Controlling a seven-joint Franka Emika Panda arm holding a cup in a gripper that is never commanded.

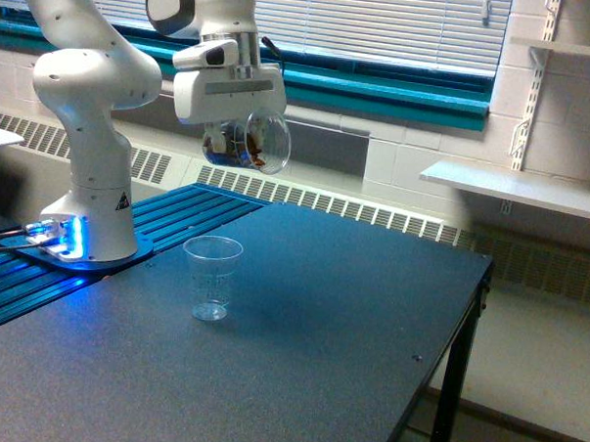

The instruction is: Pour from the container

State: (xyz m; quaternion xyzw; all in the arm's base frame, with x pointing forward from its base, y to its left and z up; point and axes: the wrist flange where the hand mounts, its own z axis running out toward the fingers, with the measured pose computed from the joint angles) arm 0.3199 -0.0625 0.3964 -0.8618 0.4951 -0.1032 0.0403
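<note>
One container (251,143) lies tipped sideways, clamped in the gripper (230,138) directly beneath the wrist.

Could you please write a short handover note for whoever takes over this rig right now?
Gripper: shut on the container, held in the air and tipped on its side, its mouth facing the exterior view's right.
Container: brown bits show through its wall; nothing is seen falling out.
Cup: upright on the table, below the container and a little to the exterior view's left; it looks empty.
Done: container gripped, lifted and tilted.
Left: line the mouth up over the cup and pour.
</note>
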